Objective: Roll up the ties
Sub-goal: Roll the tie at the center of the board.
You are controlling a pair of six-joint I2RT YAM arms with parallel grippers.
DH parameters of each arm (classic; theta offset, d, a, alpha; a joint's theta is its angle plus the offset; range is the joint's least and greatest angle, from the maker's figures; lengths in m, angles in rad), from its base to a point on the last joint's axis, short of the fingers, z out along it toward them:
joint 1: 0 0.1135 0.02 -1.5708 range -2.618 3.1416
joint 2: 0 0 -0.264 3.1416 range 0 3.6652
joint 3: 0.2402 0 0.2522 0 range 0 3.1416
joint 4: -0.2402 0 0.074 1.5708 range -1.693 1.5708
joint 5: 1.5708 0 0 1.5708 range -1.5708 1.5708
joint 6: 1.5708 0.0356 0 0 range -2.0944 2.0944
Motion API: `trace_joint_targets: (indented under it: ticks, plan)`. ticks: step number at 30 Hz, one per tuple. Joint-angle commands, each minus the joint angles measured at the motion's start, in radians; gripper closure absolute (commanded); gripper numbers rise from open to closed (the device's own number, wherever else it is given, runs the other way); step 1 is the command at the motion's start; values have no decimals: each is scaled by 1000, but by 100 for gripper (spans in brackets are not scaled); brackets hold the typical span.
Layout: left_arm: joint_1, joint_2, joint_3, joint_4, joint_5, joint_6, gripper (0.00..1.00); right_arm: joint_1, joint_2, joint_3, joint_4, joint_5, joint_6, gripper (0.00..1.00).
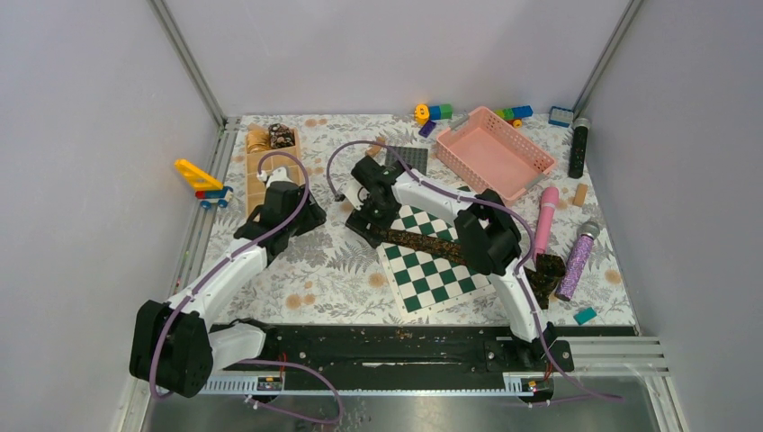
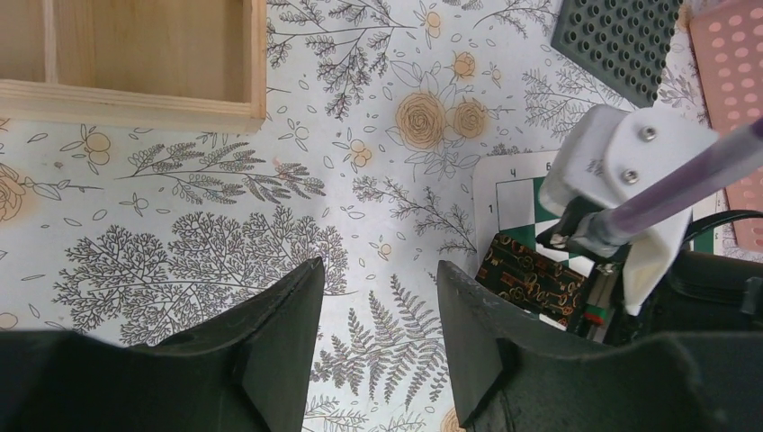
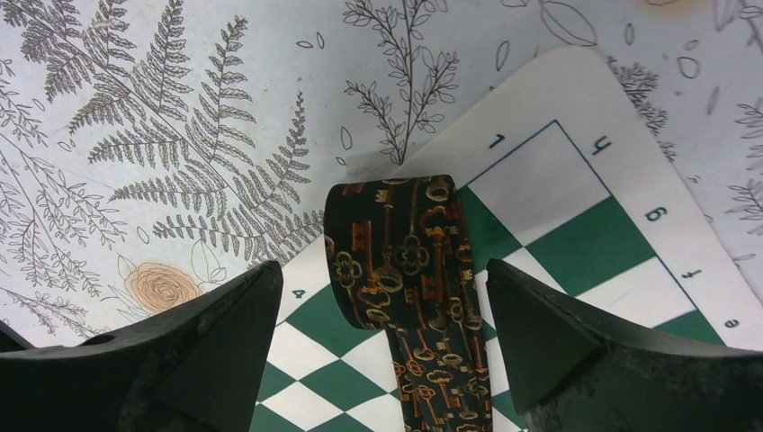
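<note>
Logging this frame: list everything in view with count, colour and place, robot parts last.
chessboard: one, green-white, centre
tie: one, dark with gold keys, across the chessboard, one end folded over
wooden tray: one, pale, far left
rolled ties: two, golden-tan and dark, far end of wooden tray
basket: one, pink, far right
studded plate: one, black, left of basket
cylinder: one, black, right edge
wand: one, pink, right of chessboard
microphone: one, purple glitter, near right
toy blocks: several, mixed colours, far edge
yellow toy: one, left edge
table: one, floral cloth
left gripper: open, empty, above cloth
right gripper: open, straddling the tie's folded end
</note>
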Motion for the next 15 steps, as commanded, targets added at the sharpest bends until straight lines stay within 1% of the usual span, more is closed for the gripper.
trace_joint_targets:
  ticks: [1, 11, 15]
  plan:
    - [10, -20, -8, 37, 18, 10, 49, 14, 12, 38, -21, -13, -16, 11]
    - [15, -18, -13, 44, 23, 10, 49, 13, 35, 54, -18, 7, -17, 18]
    - [17, -12, -14, 48, 31, 10, 49, 14, 43, 62, -20, 13, -16, 23]
